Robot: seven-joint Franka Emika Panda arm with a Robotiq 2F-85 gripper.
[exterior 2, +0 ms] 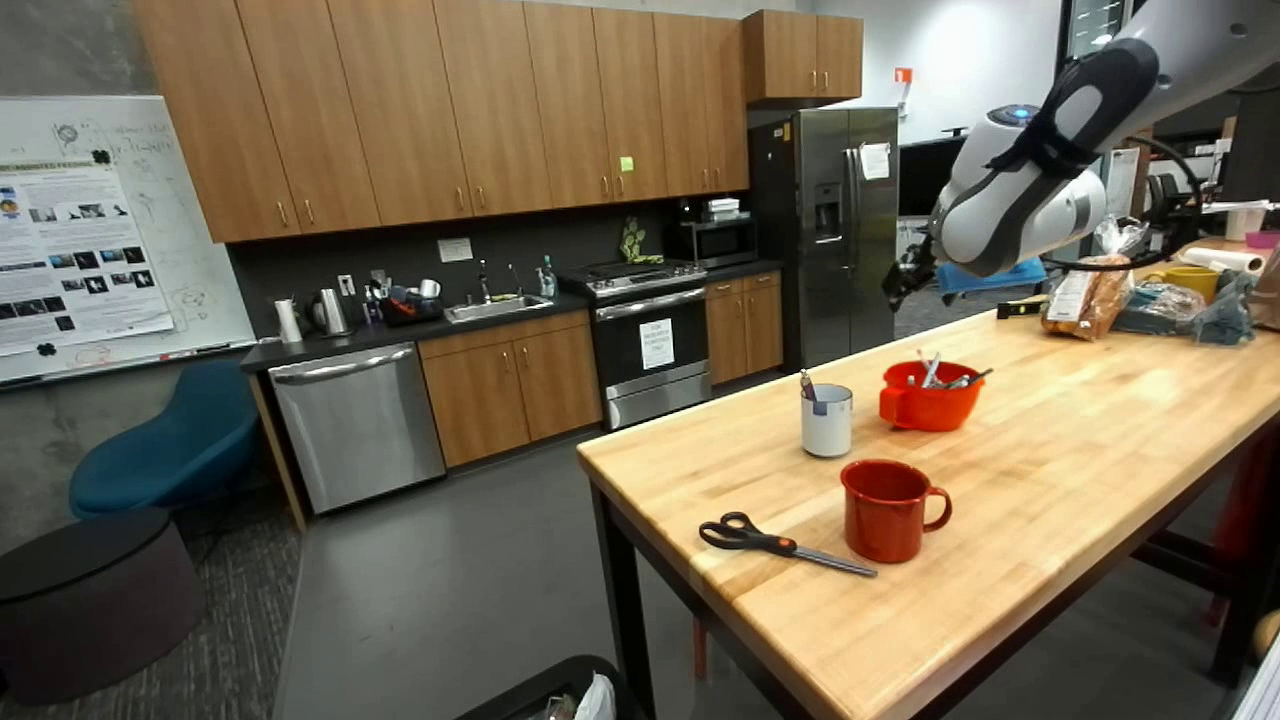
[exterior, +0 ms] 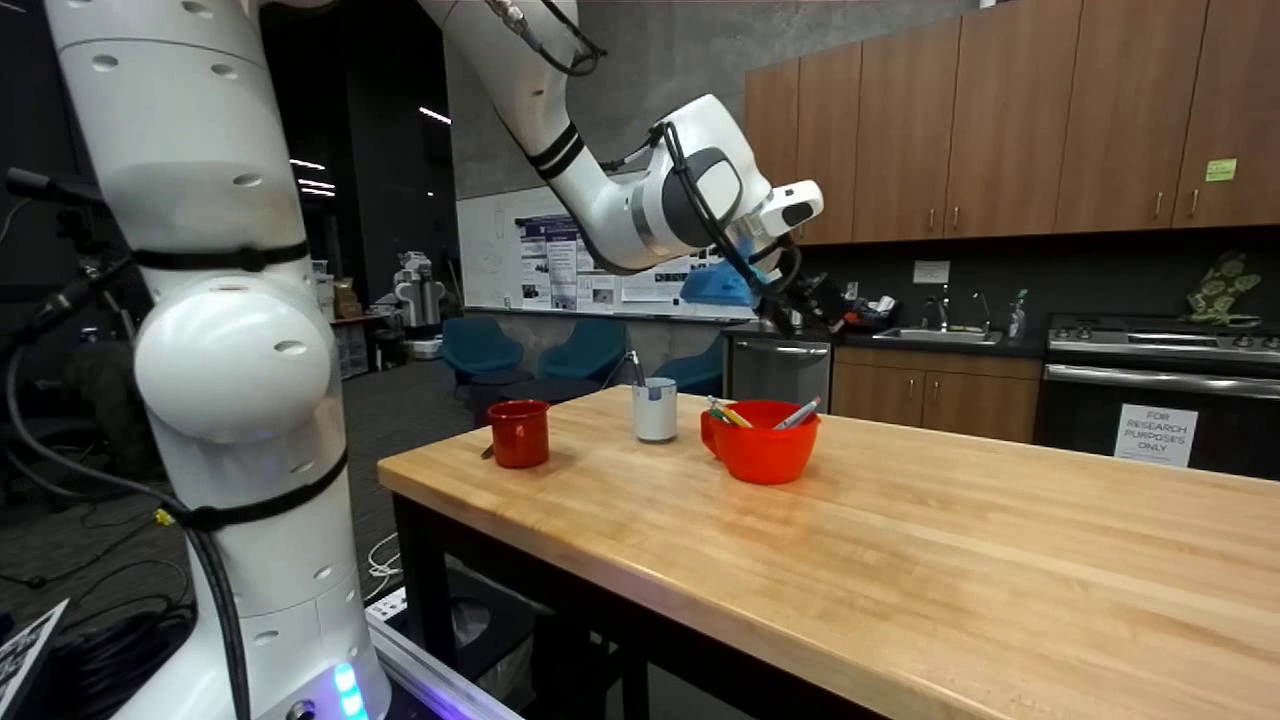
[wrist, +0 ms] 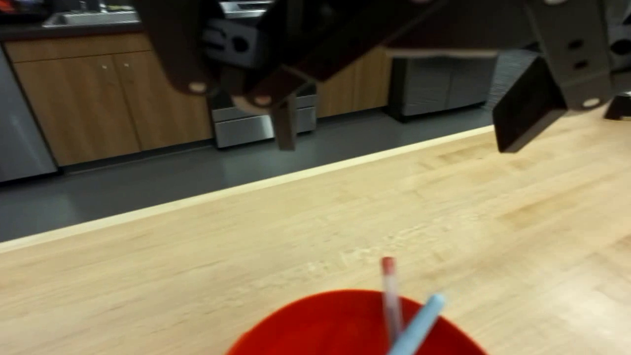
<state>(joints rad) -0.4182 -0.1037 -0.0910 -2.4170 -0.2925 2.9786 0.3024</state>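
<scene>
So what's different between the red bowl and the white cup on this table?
The red bowl is wide and rounded; the white cup is narrow and straight-sided. The bowl shows a side handle; none is visible on the cup. Several pens lean out of the bowl, while a slim dark item pokes up from the cup. Both stand upright on the wooden table.
</scene>
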